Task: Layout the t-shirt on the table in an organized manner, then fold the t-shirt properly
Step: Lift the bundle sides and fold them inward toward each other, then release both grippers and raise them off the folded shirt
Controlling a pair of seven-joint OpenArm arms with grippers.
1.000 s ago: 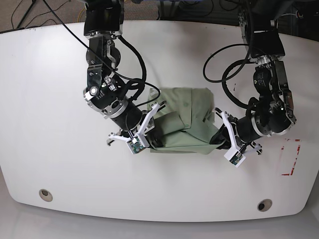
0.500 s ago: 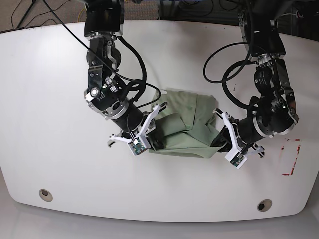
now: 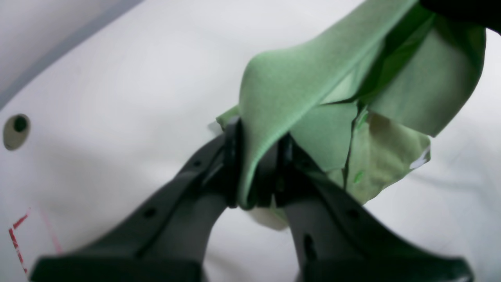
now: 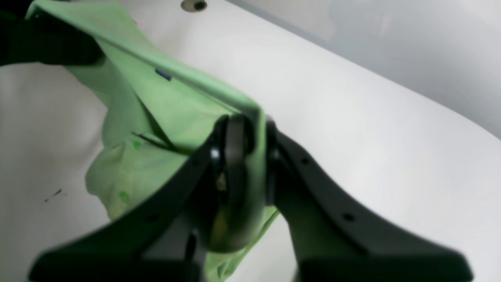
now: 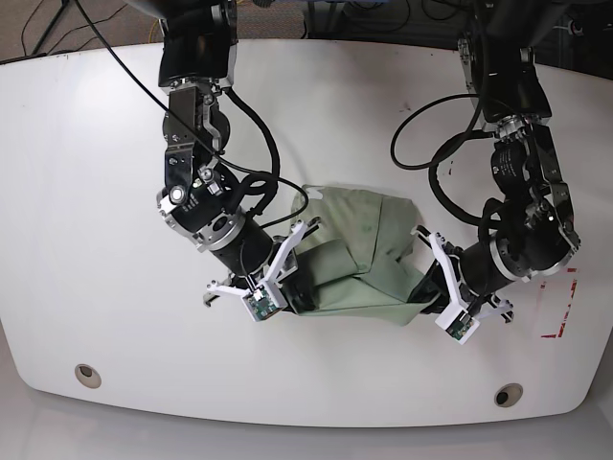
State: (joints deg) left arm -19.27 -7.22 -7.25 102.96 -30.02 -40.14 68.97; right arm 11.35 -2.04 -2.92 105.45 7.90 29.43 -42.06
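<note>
Beyond the far edge of the work surface, a strip of speckled brown-grey carpet floor (image 5: 105, 21) shows along the top of the base view. Thin black cables (image 5: 43, 24) trail across it at the upper left, and more dark loose cable (image 5: 383, 14) lies tangled near the top middle. Along the bottom of the same view runs a band of pale grey smooth floor (image 5: 287, 443), softly lit and without hard shadows. In the wrist views the surroundings past the surface's rim blur into a plain light grey backdrop (image 4: 411, 43). The lighting is even and diffuse throughout.
</note>
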